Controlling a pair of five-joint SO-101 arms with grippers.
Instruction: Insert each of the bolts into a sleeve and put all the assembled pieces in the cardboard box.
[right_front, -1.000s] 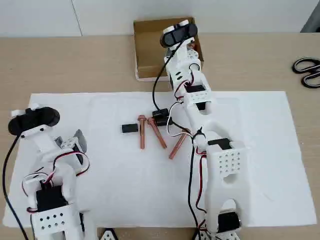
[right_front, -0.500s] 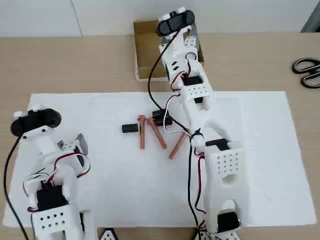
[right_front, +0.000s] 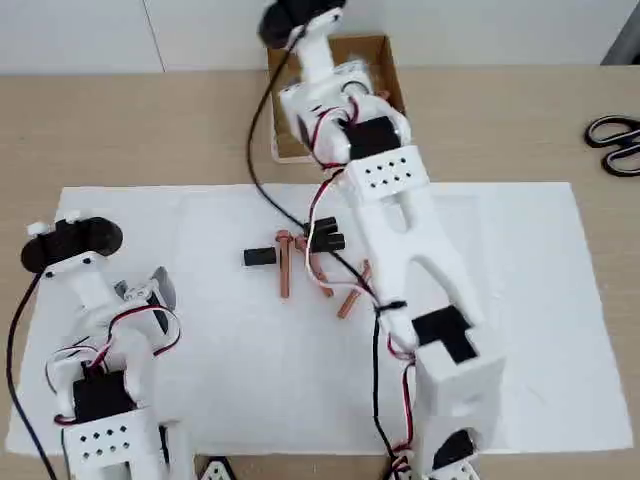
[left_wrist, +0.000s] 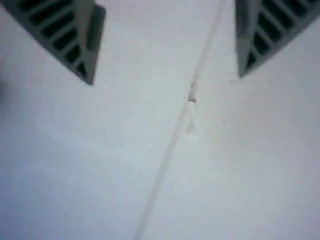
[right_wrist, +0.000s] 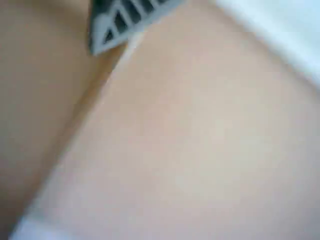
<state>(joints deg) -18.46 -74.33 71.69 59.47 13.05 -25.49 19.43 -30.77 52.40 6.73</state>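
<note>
evidently much is left: three bolts (right_front: 284, 268) lie bare beside three sleeves (right_front: 259, 257) on the white sheet (right_front: 200, 380), the left gripper (left_wrist: 165, 72) hangs spread and empty, and the right gripper (right_wrist: 115, 27), its state untellable, sits over the cardboard box (right_front: 380, 55), contents hidden.

Tan counter (right_front: 120, 130), wood-look. White sheet (right_front: 530, 300) lies flat on it, covering the centre down to 6 o'clock, with a faint crease (left_wrist: 170, 145) running across it. Black-handled scissors (right_front: 615, 143) on bare counter at 2 o'clock, off the sheet. White wall (right_front: 150, 35) along 12 o'clock.
</note>
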